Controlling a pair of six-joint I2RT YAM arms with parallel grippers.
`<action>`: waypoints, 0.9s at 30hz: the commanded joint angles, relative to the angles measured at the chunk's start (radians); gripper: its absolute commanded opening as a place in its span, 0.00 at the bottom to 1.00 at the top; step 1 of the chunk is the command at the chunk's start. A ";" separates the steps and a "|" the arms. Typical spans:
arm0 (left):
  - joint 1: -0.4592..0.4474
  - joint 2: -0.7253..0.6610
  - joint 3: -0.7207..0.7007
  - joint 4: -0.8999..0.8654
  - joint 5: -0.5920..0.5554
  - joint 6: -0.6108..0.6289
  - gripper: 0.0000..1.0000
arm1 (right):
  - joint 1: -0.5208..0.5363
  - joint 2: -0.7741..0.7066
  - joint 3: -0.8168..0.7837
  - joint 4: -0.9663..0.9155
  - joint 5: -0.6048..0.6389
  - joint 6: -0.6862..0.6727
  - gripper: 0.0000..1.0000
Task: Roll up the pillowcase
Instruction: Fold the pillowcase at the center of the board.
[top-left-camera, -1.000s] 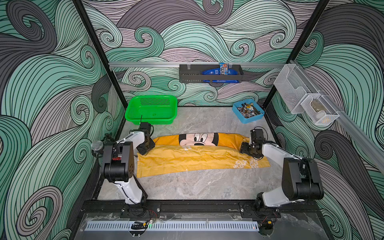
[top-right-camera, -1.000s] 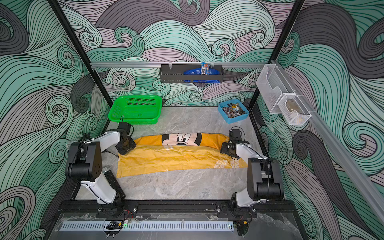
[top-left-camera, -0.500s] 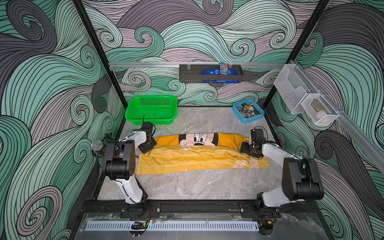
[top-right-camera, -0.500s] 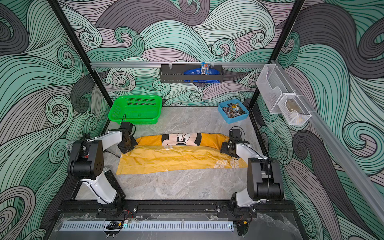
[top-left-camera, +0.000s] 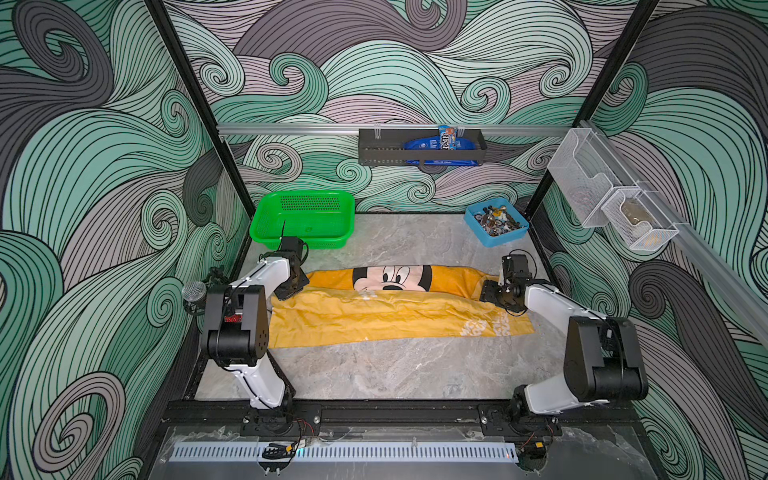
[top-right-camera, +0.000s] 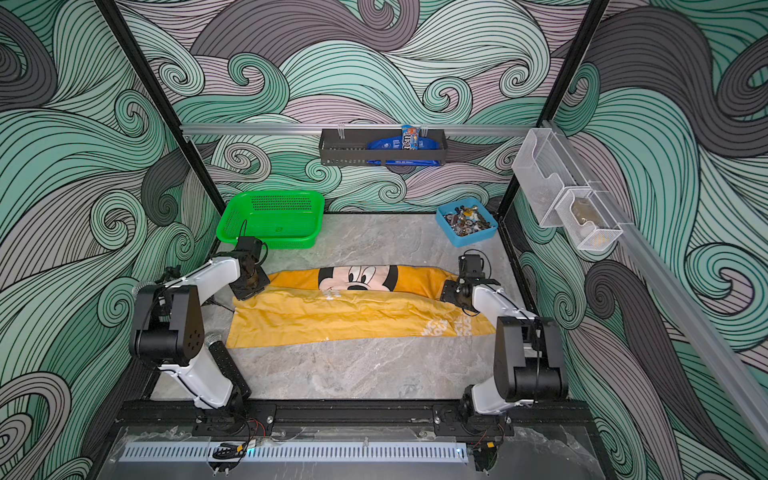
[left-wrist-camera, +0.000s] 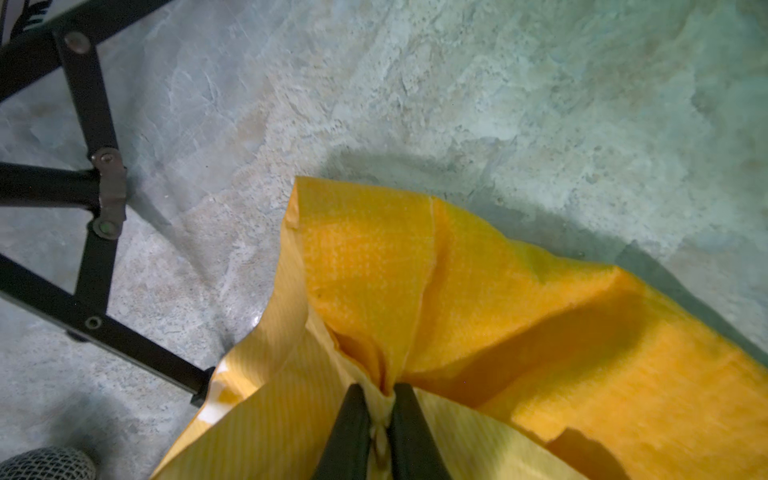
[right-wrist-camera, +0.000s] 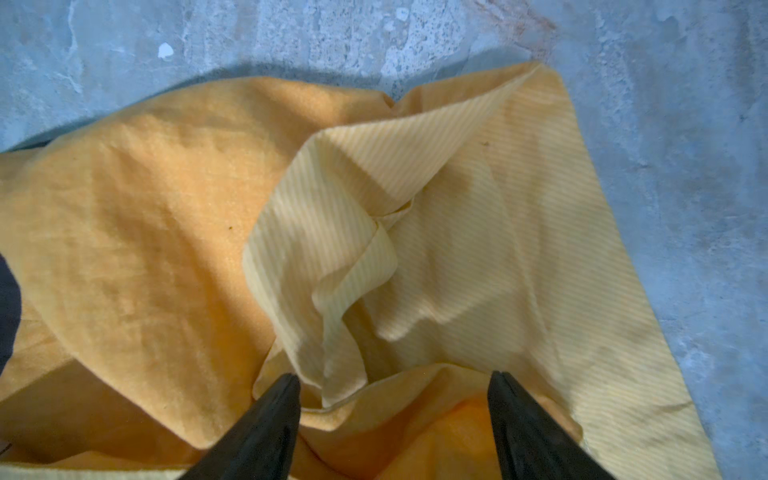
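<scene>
Top views show me the pillowcase (top-left-camera: 399, 309) across the table's (top-left-camera: 374, 374) middle, partly folded, an arm at each end. Left wrist: left gripper (left-wrist-camera: 380, 419) clamped on a cloth pinch. Right wrist: right gripper (right-wrist-camera: 395, 399) spread wide, holding nothing. I'd grip there too, then roll evenly. Fingertips hidden from above.

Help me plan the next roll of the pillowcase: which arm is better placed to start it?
Left, probably. The left gripper is pinched shut on the pillowcase at its end. The right gripper is open over the other end's folds, gripping nothing, so it would have to close first.
</scene>
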 joint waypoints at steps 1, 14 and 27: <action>-0.002 -0.040 -0.001 -0.033 -0.003 0.013 0.17 | -0.003 -0.036 0.004 -0.003 0.002 0.006 0.75; -0.006 -0.096 -0.049 -0.050 0.008 0.012 0.17 | -0.003 -0.038 -0.006 -0.004 0.007 0.005 0.75; -0.008 -0.112 -0.052 -0.058 0.023 0.025 0.24 | -0.003 -0.031 -0.005 -0.004 -0.001 0.005 0.75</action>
